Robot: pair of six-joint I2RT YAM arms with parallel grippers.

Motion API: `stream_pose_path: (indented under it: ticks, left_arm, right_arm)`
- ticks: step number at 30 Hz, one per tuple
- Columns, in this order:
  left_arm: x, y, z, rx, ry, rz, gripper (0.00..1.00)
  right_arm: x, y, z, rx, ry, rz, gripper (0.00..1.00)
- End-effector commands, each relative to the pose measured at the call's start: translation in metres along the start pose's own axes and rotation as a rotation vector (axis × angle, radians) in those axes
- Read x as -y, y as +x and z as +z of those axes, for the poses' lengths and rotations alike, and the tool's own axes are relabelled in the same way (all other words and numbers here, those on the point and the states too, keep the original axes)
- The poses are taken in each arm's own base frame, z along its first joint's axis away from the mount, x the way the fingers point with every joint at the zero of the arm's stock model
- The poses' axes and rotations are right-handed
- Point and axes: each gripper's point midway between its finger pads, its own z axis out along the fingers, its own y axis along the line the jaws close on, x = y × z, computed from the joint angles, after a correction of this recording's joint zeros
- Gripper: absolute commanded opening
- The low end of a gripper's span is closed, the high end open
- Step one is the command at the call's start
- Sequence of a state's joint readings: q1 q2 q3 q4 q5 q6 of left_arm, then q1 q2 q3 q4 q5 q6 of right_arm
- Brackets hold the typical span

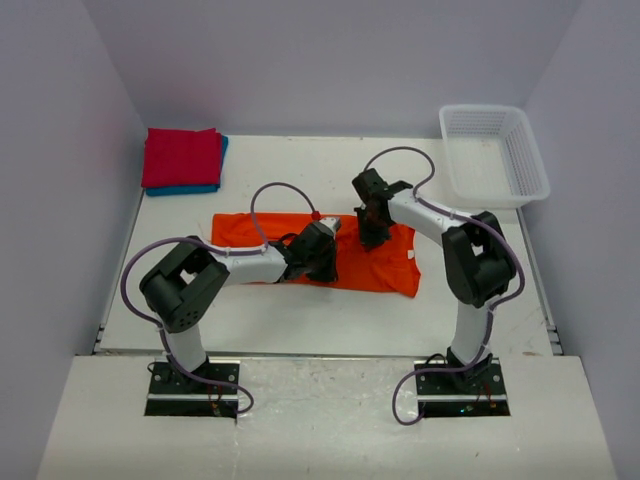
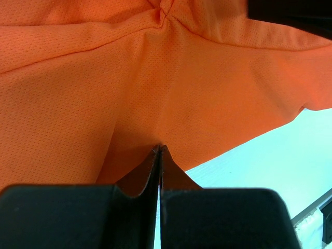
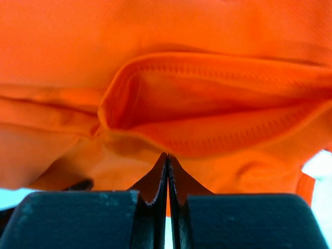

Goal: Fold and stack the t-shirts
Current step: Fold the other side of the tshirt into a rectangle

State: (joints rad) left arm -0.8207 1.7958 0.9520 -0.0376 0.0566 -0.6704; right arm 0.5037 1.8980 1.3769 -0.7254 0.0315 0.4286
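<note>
The bright orange t-shirt (image 1: 250, 232) lies across the middle of the table as a long flat band. My left gripper (image 1: 326, 268) is low over its near edge, shut, with orange cloth (image 2: 207, 78) puckering at its closed tips (image 2: 160, 148). My right gripper (image 1: 372, 236) is over the middle of the shirt's width, also shut. Its tips (image 3: 167, 155) pinch orange cloth just under a gaping hemmed opening (image 3: 218, 104). A folded crimson red t-shirt (image 1: 180, 157) rests on a folded blue t-shirt (image 1: 205, 188) at the back left.
A white plastic mesh basket (image 1: 493, 155) stands at the back right corner. Grey walls close in the table on three sides. Both arm bases are bolted at the near edge.
</note>
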Motion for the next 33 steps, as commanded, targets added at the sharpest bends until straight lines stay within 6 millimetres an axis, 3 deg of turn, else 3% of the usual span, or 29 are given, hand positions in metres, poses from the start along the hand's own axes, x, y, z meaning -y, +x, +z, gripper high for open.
stream_pose_path:
  ticks: [1, 4, 10, 20, 24, 27, 28, 30, 31, 33]
  left_arm:
    - [-0.018, 0.023, -0.002, -0.068, -0.067, 0.025, 0.00]
    - [-0.018, 0.025, -0.005, -0.067, -0.065, 0.020, 0.00]
    - [-0.020, 0.030, -0.008, -0.069, -0.067, 0.019, 0.00]
    - [-0.021, 0.033, -0.010, -0.068, -0.057, 0.022, 0.00]
    - [-0.023, 0.029, -0.005, -0.062, -0.074, 0.038, 0.00]
    - [-0.024, 0.027, 0.002, -0.065, -0.089, 0.050, 0.00]
    - [-0.024, 0.026, 0.004, -0.066, -0.089, 0.053, 0.00]
    - [-0.021, 0.023, 0.007, -0.068, -0.084, 0.052, 0.00]
    - [-0.020, 0.022, 0.007, -0.068, -0.079, 0.053, 0.00]
    - [-0.019, 0.018, 0.006, -0.059, -0.081, 0.048, 0.00]
  right_arm:
    - [-0.015, -0.017, 0.003, 0.014, -0.031, 0.019, 0.00]
    - [-0.015, -0.016, 0.013, -0.019, -0.018, 0.021, 0.00]
    - [-0.019, -0.042, 0.016, -0.018, -0.006, 0.044, 0.00]
    - [-0.018, -0.068, 0.031, -0.050, -0.018, 0.067, 0.00]
    - [-0.017, -0.087, 0.002, 0.066, -0.016, 0.055, 0.00]
    - [-0.004, -0.091, -0.043, 0.176, 0.017, 0.070, 0.00]
    - [0.004, -0.084, -0.064, 0.208, 0.026, 0.078, 0.02]
    - [0.013, -0.073, -0.081, 0.232, 0.042, 0.097, 0.06]
    - [0.022, -0.056, -0.090, 0.236, 0.050, 0.110, 0.08]
    - [0.029, -0.037, -0.095, 0.238, 0.046, 0.128, 0.16]
